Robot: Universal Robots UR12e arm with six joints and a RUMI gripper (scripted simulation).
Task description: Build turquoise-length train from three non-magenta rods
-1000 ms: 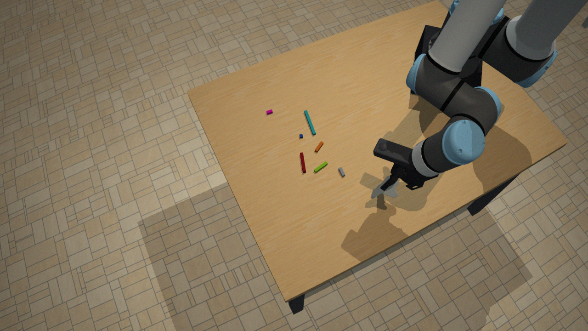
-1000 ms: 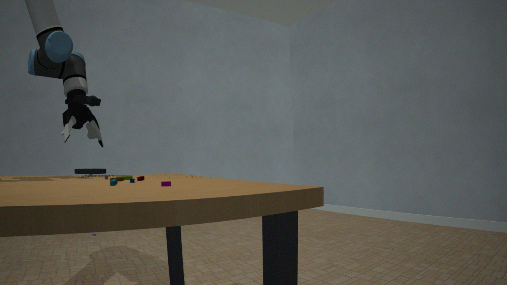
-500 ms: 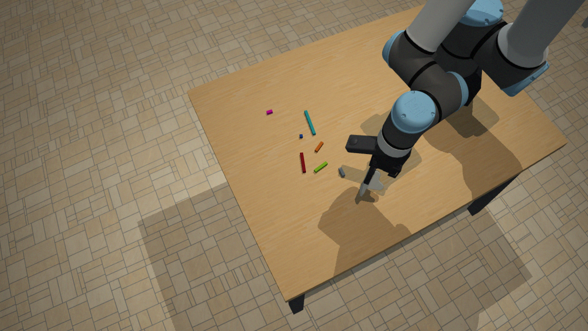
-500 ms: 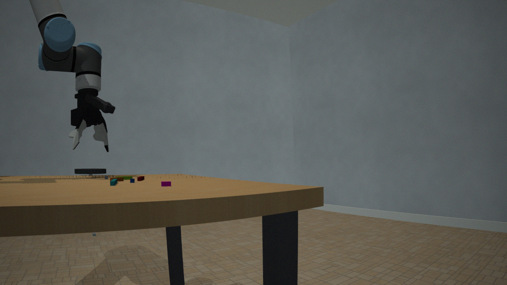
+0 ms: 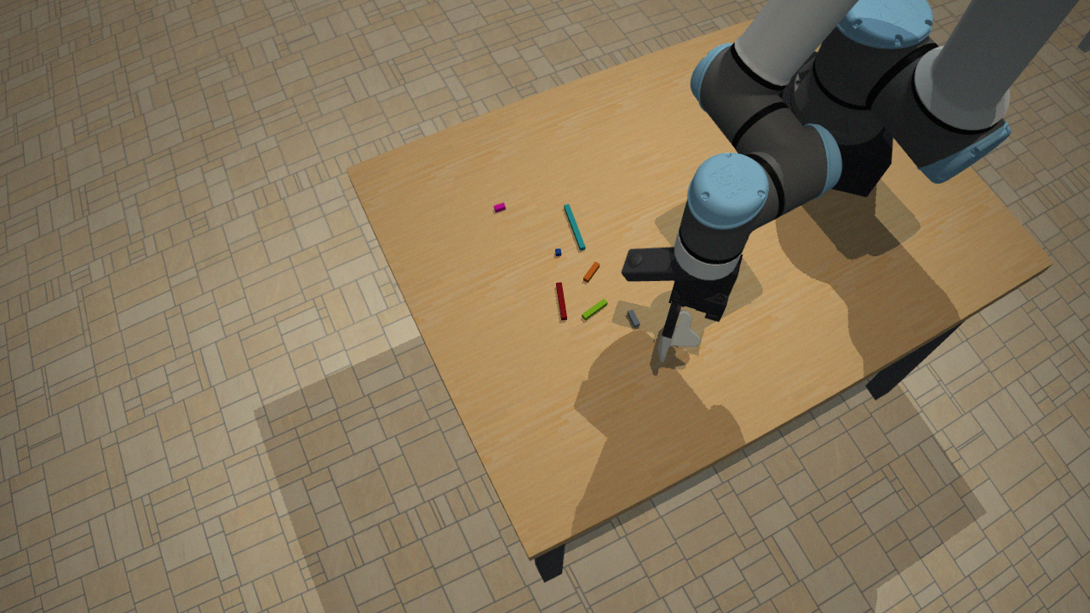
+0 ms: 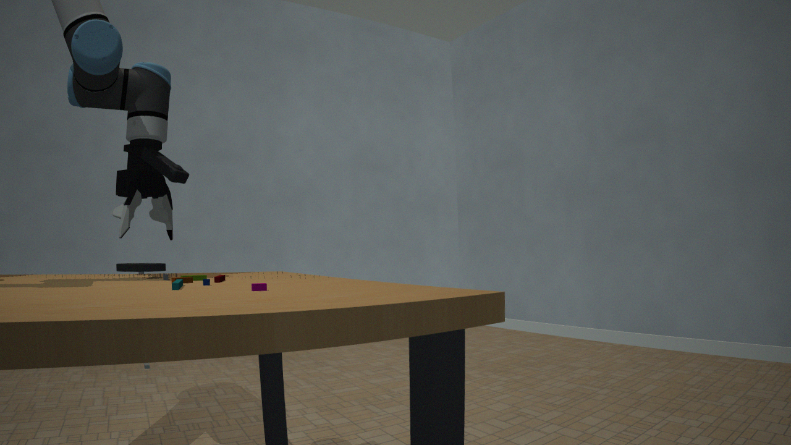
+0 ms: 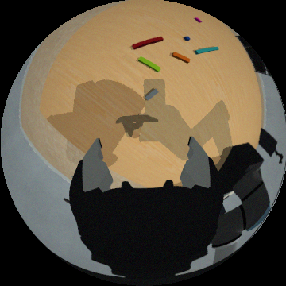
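Observation:
My gripper (image 6: 146,238) (image 7: 144,137) is open and empty, above the table, just beyond the grey rod (image 5: 633,318) (image 7: 151,94). The lime rod (image 5: 594,309) (image 7: 149,64) lies left of the grey one in the top view, and the red rod (image 5: 561,300) (image 7: 148,43) lies left of the lime. The orange rod (image 5: 591,272) (image 7: 181,57) lies above the lime one there. The small blue rod (image 5: 558,252) (image 7: 187,38) lies near the lower end of the turquoise rod (image 5: 574,226) (image 7: 206,50). All lie flat and apart, at differing angles.
The magenta rod (image 5: 499,207) (image 6: 258,287) (image 7: 198,20) lies apart at the upper left of the group in the top view. The wooden table (image 5: 457,305) (image 6: 387,321) has its left edge beyond the red rod. The arm's base stands toward the upper right.

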